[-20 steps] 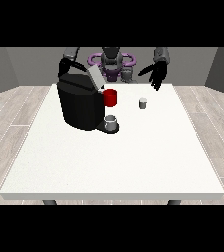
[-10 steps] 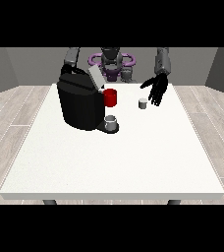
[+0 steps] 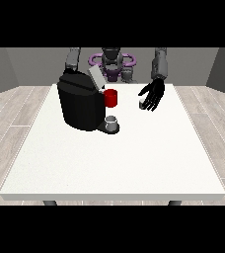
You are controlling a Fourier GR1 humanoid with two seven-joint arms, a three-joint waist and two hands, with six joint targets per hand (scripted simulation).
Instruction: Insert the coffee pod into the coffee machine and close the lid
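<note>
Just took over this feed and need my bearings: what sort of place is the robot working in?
Probably a bare indoor test room rather than a kitchen: a large white table on pale wood-plank flooring with plain grey walls, holding a black coffee machine with a cup on its drip tray, a red mug and a small grey coffee pod.

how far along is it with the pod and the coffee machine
Early. Nothing looks done: the coffee machine stands with its lid raised and the coffee pod sits on the table, outside the machine. In hand: the hand at the view's right is at the pod with fingers spread, not yet closed on it. Left: grasp the pod, insert it, shut the lid.
</note>
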